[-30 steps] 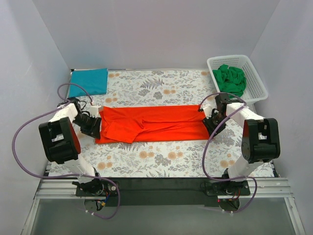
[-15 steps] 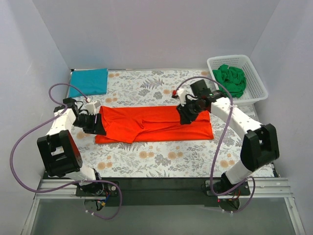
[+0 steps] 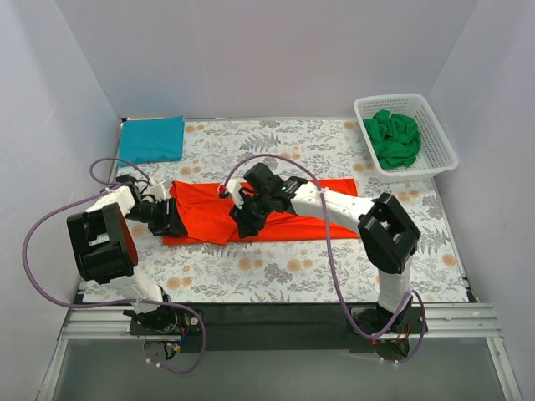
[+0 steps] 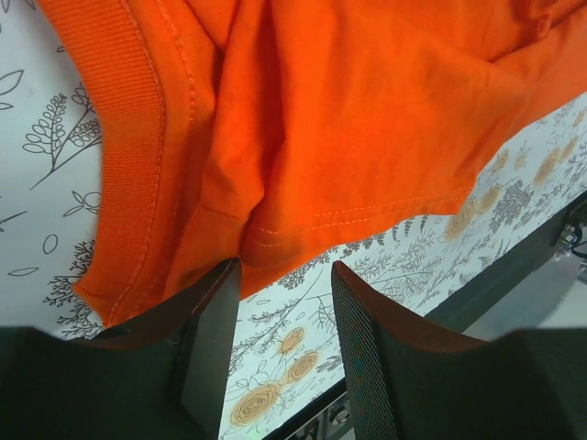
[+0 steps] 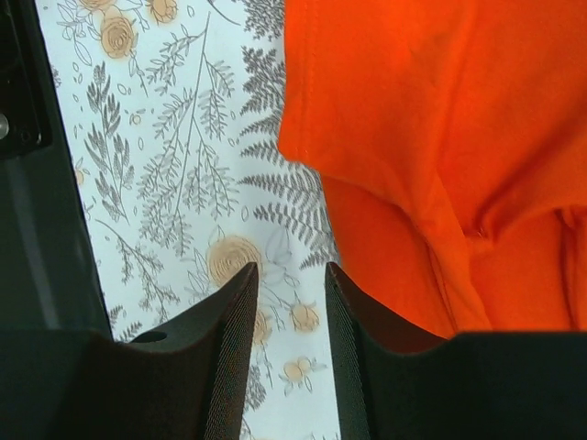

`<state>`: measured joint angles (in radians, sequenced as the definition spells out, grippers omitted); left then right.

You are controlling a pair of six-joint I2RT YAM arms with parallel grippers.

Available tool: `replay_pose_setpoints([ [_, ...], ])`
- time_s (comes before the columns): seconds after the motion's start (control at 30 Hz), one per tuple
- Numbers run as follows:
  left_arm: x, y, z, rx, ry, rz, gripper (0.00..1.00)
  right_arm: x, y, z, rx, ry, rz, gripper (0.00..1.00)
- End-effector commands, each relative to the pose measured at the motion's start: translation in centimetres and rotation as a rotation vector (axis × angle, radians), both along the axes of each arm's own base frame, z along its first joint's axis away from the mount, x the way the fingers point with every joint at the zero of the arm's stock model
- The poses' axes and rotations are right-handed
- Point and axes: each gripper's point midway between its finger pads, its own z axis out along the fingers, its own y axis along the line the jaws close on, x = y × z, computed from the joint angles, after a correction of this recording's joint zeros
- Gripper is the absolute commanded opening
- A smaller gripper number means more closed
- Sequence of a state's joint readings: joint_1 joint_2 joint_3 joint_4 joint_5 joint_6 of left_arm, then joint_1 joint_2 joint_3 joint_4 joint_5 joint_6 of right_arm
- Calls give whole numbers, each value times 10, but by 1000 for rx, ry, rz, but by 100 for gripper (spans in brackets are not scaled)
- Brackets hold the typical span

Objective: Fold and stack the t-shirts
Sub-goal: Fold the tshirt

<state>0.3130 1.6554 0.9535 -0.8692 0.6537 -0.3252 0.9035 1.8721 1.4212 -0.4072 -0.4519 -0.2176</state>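
Note:
An orange t-shirt (image 3: 284,209) lies folded into a long strip across the middle of the table. My left gripper (image 3: 171,224) is open at the shirt's left end, by its ribbed collar edge (image 4: 128,156), with nothing between its fingers (image 4: 211,339). My right gripper (image 3: 244,224) has reached across to the strip's left part and hangs open over its near edge (image 5: 385,183), with only tablecloth between the fingers (image 5: 234,321). A folded teal t-shirt (image 3: 151,139) lies at the back left. A crumpled green t-shirt (image 3: 394,138) fills the white basket (image 3: 440,138).
The table wears a floral cloth (image 3: 276,271). The white basket stands at the back right corner. Grey walls close in the back and both sides. A black rail (image 3: 276,317) runs along the near edge by the arm bases.
My right arm has swept from the shirt's right end across to its left part. The left gripper has stayed at the left end.

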Motion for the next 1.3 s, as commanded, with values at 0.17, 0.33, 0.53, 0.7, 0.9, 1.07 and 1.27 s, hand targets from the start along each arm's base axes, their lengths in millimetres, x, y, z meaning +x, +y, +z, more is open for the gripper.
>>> replay_pose_setpoints([
  [0.17, 16, 1, 0, -5, -18, 37, 39, 0, 45, 4, 86, 29, -16, 47],
  [0.33, 20, -4, 6, -30, -26, 24, 21, 3, 36, -3, 56, 8, -36, 47],
  [0.53, 28, -11, 25, -61, -49, 10, 0, 21, -1, -2, 44, 6, -101, 47],
  [0.7, 60, -16, 45, -98, -91, 7, 0, 43, -44, -4, 37, 22, -178, 47],
  [0.9, 104, -29, 50, -186, -76, 29, 0, 53, -85, -10, 4, 23, -227, 47],
  [1.07, 135, -39, 52, -246, -76, 64, 0, 51, -115, -19, -44, 5, -255, 47],
  [1.27, 161, -49, 53, -271, -103, 76, 12, 44, -142, -33, -116, -6, -283, 48],
])
